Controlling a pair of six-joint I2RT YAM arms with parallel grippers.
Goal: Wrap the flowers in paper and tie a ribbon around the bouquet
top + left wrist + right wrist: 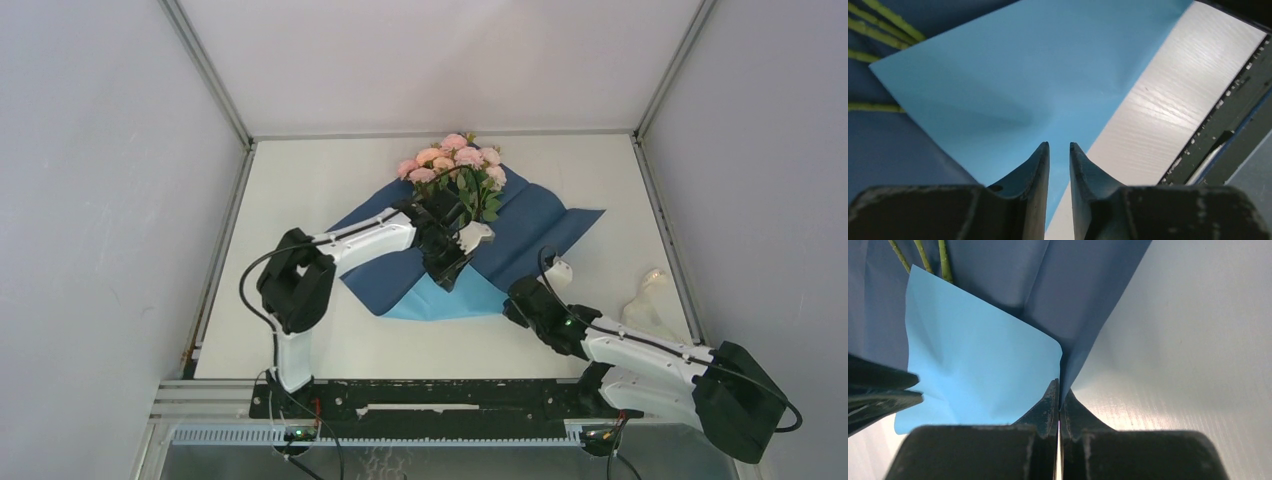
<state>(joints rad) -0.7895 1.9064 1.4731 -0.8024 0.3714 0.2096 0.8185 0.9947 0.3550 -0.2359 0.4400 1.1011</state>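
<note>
The left arm (pixel 365 238) and right arm (pixel 640 348) share white tubular links and bulky black joint housings. Thin black cables (pixel 250 285) loop alongside. Matte black jaws taper.

The flowers' (pixel 455 160) stems (pixel 890 19) run off the left wrist view's left edge and the right wrist view's top. From above, the left arm covers their lower ends. The ribbon (pixel 648 292) by the desk's (pixel 330 340) right edge is too small to show lettering. Whatever paper (pixel 973 365) lies between the right gripper's (pixel 1058 386) closed fingers is hidden.
</note>
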